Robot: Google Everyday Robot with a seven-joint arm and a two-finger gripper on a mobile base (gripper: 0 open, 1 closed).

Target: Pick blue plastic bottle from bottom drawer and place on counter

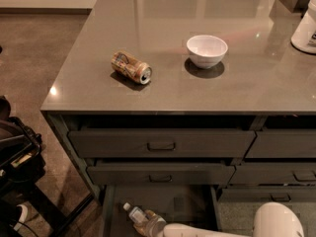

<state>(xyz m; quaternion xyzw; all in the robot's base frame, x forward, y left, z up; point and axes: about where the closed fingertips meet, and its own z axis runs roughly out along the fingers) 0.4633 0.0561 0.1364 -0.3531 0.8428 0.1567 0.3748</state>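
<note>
Counter (197, 43) fills the upper half of frame: 1 tan soda can (131, 67) on its side left of centre, 1 empty white bowl (207, 50) at centre, a white jug (306, 28) cut off at upper right. Bottom drawer (187, 201), lower centre, is pulled out so the arm (197, 229) can reach in from lower right; only 1 item visible inside, the blue plastic bottle (133, 213), lying cap toward upper left. Gripper (148, 225) sits at the bottle's base by the bottom edge; it is closing, but can't tell whether it has a hold.
</note>
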